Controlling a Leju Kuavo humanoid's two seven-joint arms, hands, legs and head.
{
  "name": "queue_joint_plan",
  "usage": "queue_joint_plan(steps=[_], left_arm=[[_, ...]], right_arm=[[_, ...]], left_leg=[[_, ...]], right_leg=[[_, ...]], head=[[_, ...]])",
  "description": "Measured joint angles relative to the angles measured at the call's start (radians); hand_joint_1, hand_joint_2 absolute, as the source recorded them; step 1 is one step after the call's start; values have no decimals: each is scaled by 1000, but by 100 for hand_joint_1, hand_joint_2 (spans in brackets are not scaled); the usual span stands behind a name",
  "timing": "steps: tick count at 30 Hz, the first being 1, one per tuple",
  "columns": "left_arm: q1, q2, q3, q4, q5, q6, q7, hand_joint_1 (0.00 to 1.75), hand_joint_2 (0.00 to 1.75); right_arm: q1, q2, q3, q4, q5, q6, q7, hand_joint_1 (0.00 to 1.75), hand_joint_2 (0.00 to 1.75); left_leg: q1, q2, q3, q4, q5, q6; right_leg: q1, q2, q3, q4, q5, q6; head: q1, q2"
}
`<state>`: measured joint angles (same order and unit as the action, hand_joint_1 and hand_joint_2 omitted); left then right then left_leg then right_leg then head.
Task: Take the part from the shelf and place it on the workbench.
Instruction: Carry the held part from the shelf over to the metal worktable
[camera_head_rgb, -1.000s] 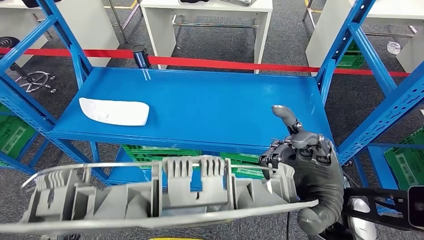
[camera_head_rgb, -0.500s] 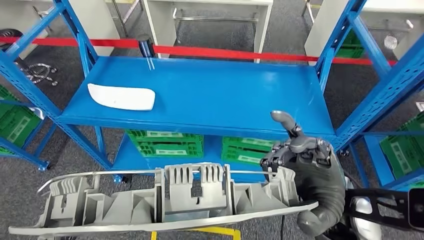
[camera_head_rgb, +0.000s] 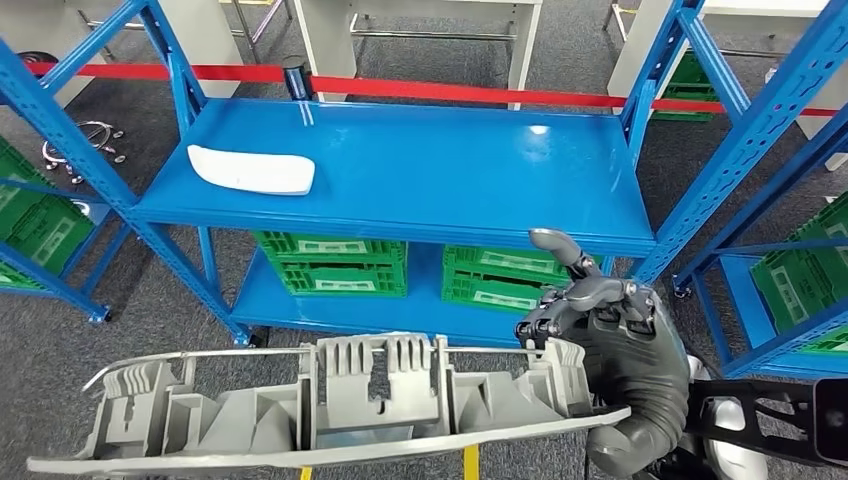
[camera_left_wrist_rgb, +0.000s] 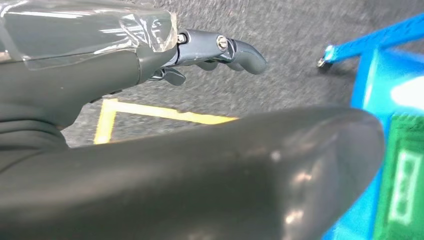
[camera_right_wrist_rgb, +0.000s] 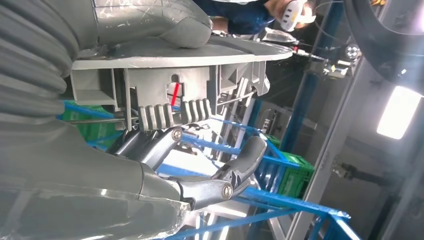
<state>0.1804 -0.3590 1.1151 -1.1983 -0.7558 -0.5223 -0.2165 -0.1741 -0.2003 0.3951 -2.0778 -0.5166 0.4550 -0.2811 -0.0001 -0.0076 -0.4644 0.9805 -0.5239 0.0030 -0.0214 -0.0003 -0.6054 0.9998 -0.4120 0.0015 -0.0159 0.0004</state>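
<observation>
long grey part (camera_head_rgb: 330, 420) is gripped at its right end by right hand (camera_head_rgb: 615, 375) | blue shelf (camera_head_rgb: 420, 170) is seen beyond | white piece (camera_head_rgb: 252, 170) is laid on shelf's left

Workshop: blue steel shelving (camera_head_rgb: 400, 175), green crates (camera_head_rgb: 335, 272).

Across the upper half of my head view I see a blue shelf (camera_head_rgb: 420, 170), and on its left side lies a white curved piece (camera_head_rgb: 252, 169). Under it, mid-frame, two stacks of green crates (camera_head_rgb: 335, 263) sit side by side on the lower level. More green crates (camera_head_rgb: 40, 225) show at the left edge and another at the right edge. A red barrier tape (camera_head_rgb: 420, 90) runs across the top, with white table legs (camera_head_rgb: 330, 40) behind it. Grey carpet (camera_head_rgb: 150, 310) covers the floor, and yellow floor tape (camera_head_rgb: 470, 462) shows at the bottom.
</observation>
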Motion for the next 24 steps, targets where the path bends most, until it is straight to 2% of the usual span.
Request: queue_joint_plan(steps=[2,3,4,5,6,7,8,9,10,11,12,13,14,15,17,18,19,20,22,23,24], left_arm=[[24,0,-13,-19,4,-8,36,0,0],[36,0,-21,-29,12,-10,54,0,0],[48,0,-31,-40,27,-10,76,0,0],[62,-1,-44,-53,50,-8,105,0,0],[79,-1,-61,-68,79,-3,137,0,0],[98,-1,-79,-83,107,3,166,0,0],[115,-2,-99,-97,131,8,189,0,0],[129,-2,-116,-109,147,14,205,0,0],[141,-2,-132,-120,159,20,221,0,0],[153,-2,-149,-132,174,28,241,0,0],[166,-3,-167,-145,191,37,260,0,0],[179,-3,-185,-157,209,44,278,0,0],[191,-4,-203,-169,225,49,290,0,0],[200,-4,-218,-179,236,52,298,0,0],[214,-3,-238,-195,244,54,305,0,0],[220,-4,-245,-201,245,54,306,0,0],[226,-4,-250,-205,245,54,306,0,0],[230,-4,-254,-208,244,50,304,0,0],[228,-3,-258,-207,230,31,288,0,0],[221,-3,-259,-204,216,18,274,0,0],[213,-3,-257,-200,198,5,260,0,0]], right_arm=[[2,-5,0,-1,-9,2,0,175,175],[5,-8,-1,-1,-13,4,-1,175,175],[8,-12,-1,-1,-16,4,-1,175,175],[11,-15,-2,-2,-18,5,-1,175,175],[14,-18,-3,-2,-20,5,-1,175,175],[17,-20,-4,-2,-21,5,0,175,175],[20,-21,-5,-2,-22,5,0,175,175],[22,-23,-5,-2,-22,4,1,175,175],[23,-23,-6,-2,-22,4,3,175,175],[23,-24,-7,-4,-21,4,8,175,175],[22,-23,-7,-6,-19,3,15,175,175],[21,-22,-8,-10,-15,2,23,175,175],[20,-20,-8,-15,-11,0,30,175,175],[20,-18,-8,-19,-8,-1,36,175,175],[19,-14,-8,-24,-5,-3,41,175,175],[19,-12,-8,-25,-4,-4,42,175,175],[18,-10,-8,-26,-3,-5,44,175,175],[17,-7,-8,-27,-1,-5,47,175,175],[16,-2,-11,-29,4,-5,59,175,175],[16,-1,-14,-31,8,-4,66,175,175],[15,0,-19,-31,13,-2,73,175,175]], left_leg=[[-4,4,-7,-9,14,14],[-3,7,-15,-14,25,23],[-1,10,-25,-19,38,32],[0,12,-38,-23,52,40],[-2,14,-53,-22,63,44],[-3,16,-67,-21,75,46],[-5,17,-83,-20,87,46],[-6,19,-98,-17,99,45],[-7,19,-114,-14,109,44],[-7,19,-131,-7,118,41],[-7,19,-147,2,126,37],[-9,19,-161,11,132,33],[-10,19,-171,19,139,27],[-10,18,-177,23,146,22],[-8,17,-183,24,160,10],[-6,15,-189,29,150,4],[-3,13,-197,47,122,-3],[1,12,-208,83,76,-10],[6,11,-232,203,-26,-23],[9,11,-238,263,-50,-27],[11,11,-233,299,-52,-29]], right_leg=[[-2,0,-3,-2,11,11],[-2,0,-10,7,1,12],[-2,1,-21,31,-24,8],[-2,1,-38,75,-66,2],[-1,1,-57,138,-114,-3],[-1,0,-73,207,-152,-4],[-2,0,-81,263,-172,0],[-2,0,-76,292,-171,9],[-3,0,-52,284,-152,20],[-3,0,-10,238,-129,28],[-2,0,45,165,-118,31],[-1,0,98,86,-120,27],[2,0,133,25,-129,21],[5,1,150,-9,-140,13],[6,-1,139,-17,-134,-1],[4,-2,131,-17,-125,-10],[1,-3,120,-18,-114,-19],[-1,-4,108,-18,-102,-25],[1,-4,85,-17,-78,-28],[2,-5,72,-16,-66,-27],[3,-5,59,-15,-54,-26]], head=[[-2,0],[-2,0],[0,0],[2,0],[3,0],[4,0],[5,0],[5,0],[5,0],[5,0],[5,0],[5,0],[4,0],[4,0],[3,0],[3,0],[1,0],[-1,0],[-5,0],[-5,0],[-5,0]])
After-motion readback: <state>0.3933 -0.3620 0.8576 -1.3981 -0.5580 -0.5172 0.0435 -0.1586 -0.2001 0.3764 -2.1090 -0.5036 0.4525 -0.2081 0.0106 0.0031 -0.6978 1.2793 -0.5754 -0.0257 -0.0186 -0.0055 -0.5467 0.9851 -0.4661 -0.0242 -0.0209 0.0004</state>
